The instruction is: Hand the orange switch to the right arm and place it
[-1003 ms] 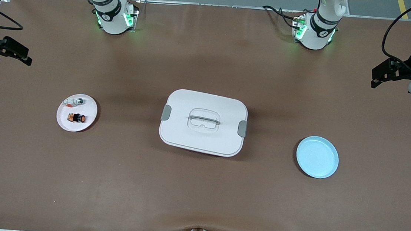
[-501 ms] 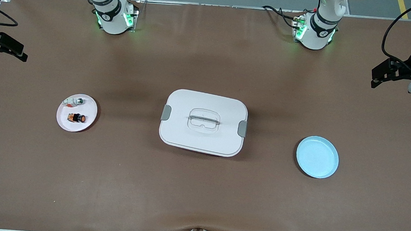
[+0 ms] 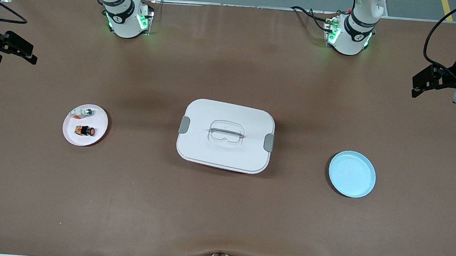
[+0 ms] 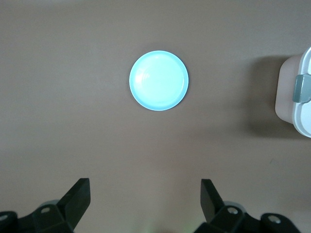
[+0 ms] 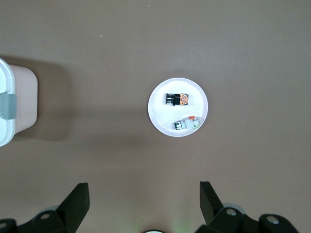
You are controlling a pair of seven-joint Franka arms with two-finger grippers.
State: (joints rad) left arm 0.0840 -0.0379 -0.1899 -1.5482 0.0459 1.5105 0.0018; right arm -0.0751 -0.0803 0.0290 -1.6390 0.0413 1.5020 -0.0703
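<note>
Two grippers hang with fingers spread wide and empty: the left gripper (image 4: 143, 206) above the table (image 3: 220, 218) toward its end from the white lidded box (image 3: 225, 135), the right gripper (image 5: 143, 206) likewise at its own end. Toward the right arm's end from that box, the orange switch (image 3: 85, 131) lies on a small white plate (image 3: 98, 127) beside a silvery part (image 3: 82, 112).

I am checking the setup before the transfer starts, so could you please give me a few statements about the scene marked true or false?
1. The orange switch lies on the white plate. True.
2. The blue plate holds the silvery-white part. False: that part shares the white plate with the switch; the blue plate holds nothing.
3. The left gripper is open, high over the table's left-arm end. True.
4. The right gripper grips the switch. False: it is open and holds nothing.
5. The white box has its lid off. False: the lid is on.
</note>
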